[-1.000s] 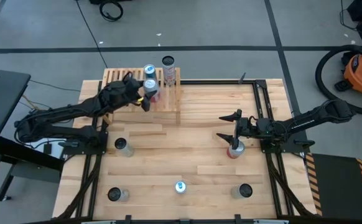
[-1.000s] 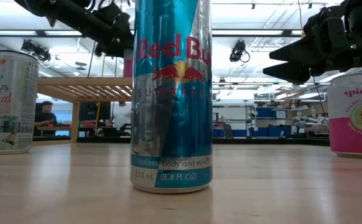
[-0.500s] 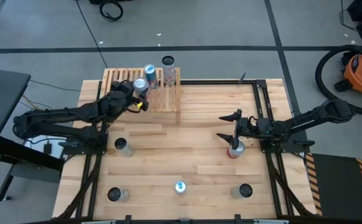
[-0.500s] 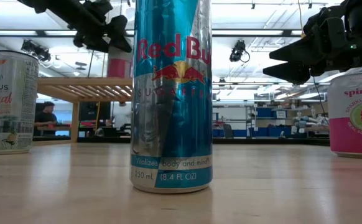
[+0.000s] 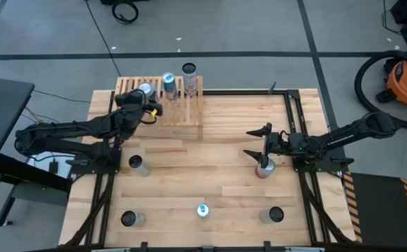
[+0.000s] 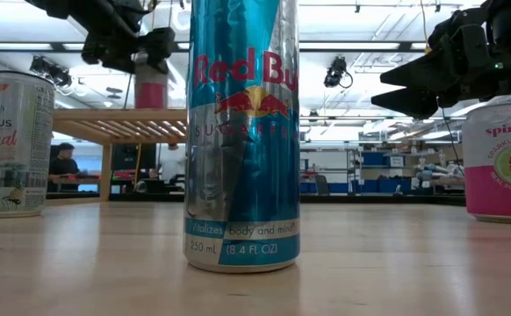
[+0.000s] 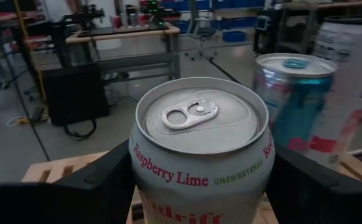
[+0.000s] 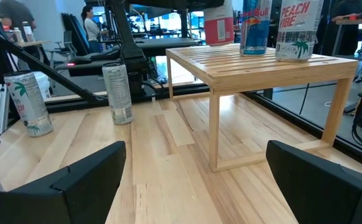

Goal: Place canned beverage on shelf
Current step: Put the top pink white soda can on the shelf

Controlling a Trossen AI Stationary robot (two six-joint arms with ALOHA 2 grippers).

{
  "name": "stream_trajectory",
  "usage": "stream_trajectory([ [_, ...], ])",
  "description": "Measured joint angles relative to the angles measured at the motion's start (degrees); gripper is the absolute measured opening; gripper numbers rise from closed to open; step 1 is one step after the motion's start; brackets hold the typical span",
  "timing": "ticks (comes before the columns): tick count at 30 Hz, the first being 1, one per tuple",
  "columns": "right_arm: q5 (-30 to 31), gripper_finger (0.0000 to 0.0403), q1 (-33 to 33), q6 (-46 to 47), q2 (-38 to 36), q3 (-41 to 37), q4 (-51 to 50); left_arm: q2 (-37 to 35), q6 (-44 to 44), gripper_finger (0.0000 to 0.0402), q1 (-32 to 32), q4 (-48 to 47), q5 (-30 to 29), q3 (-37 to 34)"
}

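Note:
My left gripper is shut on a pink-and-white "Raspberry Lime" can over the left part of the pale slatted shelf. In the low view the can hangs upright with its base at the level of the shelf top; I cannot tell whether it touches. A blue Red Bull can and a white can stand upright on the shelf to its right. My right gripper is open and empty at the table's right, beside a red-and-white can. My left gripper pinches the can's round side wall, below the top rim, between its two fingers, one on each side. The fingers come level from the table's near left. The can stays upright, top up.
Several more cans stand on the plank table: near left, front left, front middle, front right. The shelf's left slats are bare. Black arm frames run along both table sides.
My left gripper has carried the can toward the table's left edge along the shelf top, away from the Red Bull can, and a little toward the far edge. The can has stayed upright in the hold.

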Motion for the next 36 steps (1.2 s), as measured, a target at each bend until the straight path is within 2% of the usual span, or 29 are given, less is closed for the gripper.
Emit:
stream_trajectory([
  [22, 0.0, 0.0399, 0.0, 0.0, 0.0, 0.0, 0.0, 0.2, -3.2, 0.0293, 2.1, 0.5, -0.2, 0.0],
  [28, 0.0, 0.0399, 0.0, 0.0, 0.0, 0.0, 0.0, 3.7, -8.8, 0.0293, 4.1, 1.1, 0.9, 0.1],
  [36, 0.0, 0.0399, 0.0, 0.0, 0.0, 0.0, 0.0, 7.2, -8.7, 0.0293, 5.0, 4.4, -1.2, 0.1],
])
